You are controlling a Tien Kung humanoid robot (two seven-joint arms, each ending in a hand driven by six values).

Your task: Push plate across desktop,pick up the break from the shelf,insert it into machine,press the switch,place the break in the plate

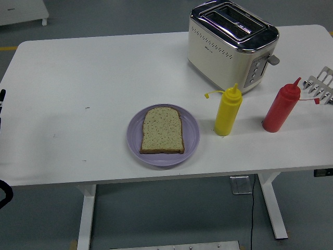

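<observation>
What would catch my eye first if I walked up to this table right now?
Most likely the slice of bread lying flat on a lilac plate near the table's front edge. Just right of it stand a yellow squeeze bottle and a red squeeze bottle, apart from each other. Behind them, at the far right of the white table, sits a cream and chrome toaster with empty slots.

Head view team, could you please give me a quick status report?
Right hand out of view; left arm barely at left edge. Bread slice flat on purple plate. Toaster slots empty. Nothing blocking.
</observation>
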